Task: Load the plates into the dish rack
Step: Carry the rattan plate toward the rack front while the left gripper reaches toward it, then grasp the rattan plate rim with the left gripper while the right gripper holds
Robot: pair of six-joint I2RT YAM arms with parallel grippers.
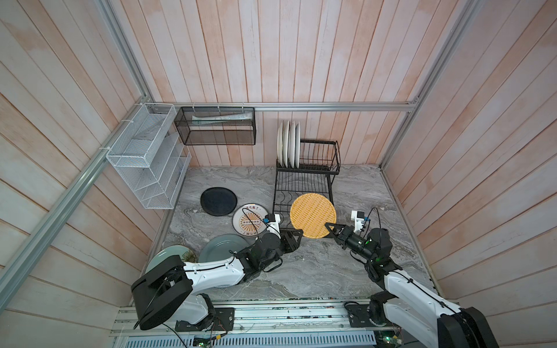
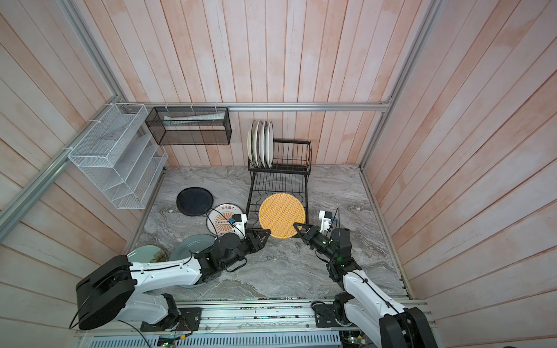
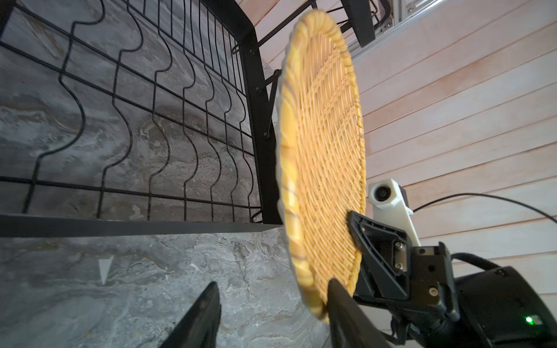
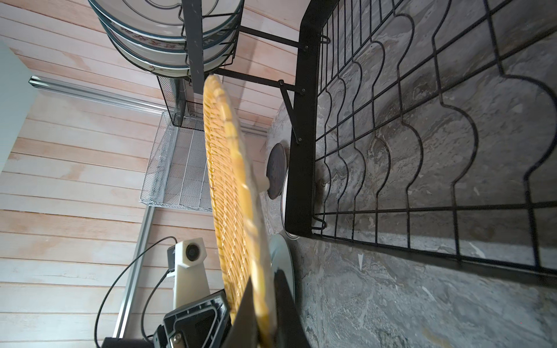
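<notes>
Now: likely a regrasp step. Right gripper (image 1: 329,226) clenched on rim of woven yellow plate (image 1: 313,215), aloft over front of dish rack (image 1: 307,172). Left gripper (image 1: 300,232) jaws apart astride the rim, contact unclear. Next: left must clamp.

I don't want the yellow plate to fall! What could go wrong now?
1. The right gripper pinches only the rim of the woven yellow plate, so the plate might slip or droop.
2. The left gripper has its jaws open around the rim; closing badly could nudge the plate loose.
3. The plate hangs over the front of the dish rack and could bump the wires.
</notes>
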